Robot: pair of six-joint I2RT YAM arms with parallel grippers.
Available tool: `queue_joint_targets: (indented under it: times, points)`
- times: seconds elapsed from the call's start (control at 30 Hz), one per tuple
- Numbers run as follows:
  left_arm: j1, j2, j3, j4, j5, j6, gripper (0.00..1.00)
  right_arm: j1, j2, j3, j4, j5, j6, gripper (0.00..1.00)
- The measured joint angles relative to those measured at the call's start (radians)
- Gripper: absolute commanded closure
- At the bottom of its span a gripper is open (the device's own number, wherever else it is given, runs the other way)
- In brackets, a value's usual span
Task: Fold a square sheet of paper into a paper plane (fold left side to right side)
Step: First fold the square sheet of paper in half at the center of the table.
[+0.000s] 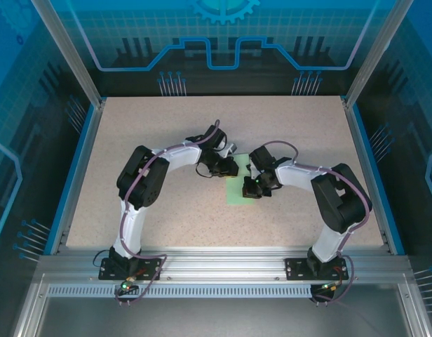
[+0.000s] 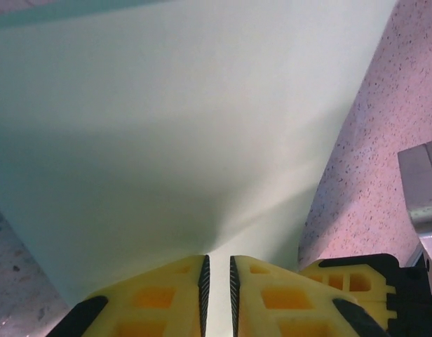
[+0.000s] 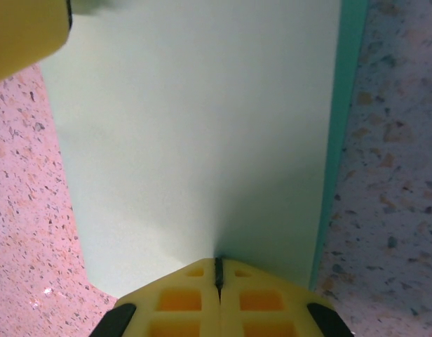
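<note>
- The square sheet of paper [image 1: 237,191] sits mid-frame on the table [image 1: 167,133].
- The left gripper [image 2: 216,281] is parted over it and the right gripper's closed tips rest on it.
- Best to lift evenly so the edges match.

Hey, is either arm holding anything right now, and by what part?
No. The left tool is parted over the square sheet of paper and the right tool's closed tips rest on it.

The square sheet of paper [image 1: 238,191] is plain pale mint-green, the table [image 1: 167,126] under it speckled pinkish-beige with a blue rim, and the left gripper [image 2: 217,260] and right gripper [image 3: 217,261] on it yellow with black pads [image 2: 204,281].
</note>
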Motion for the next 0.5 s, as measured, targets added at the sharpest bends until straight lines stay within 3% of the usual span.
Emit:
queue_joint_targets:
  times: [0.5]
  points:
    - [0.008, 0.027, -0.051, 0.118, 0.006, 0.002, 0.82, 0.000, 0.004, 0.006, -0.009, 0.004, -0.011, 0.96]
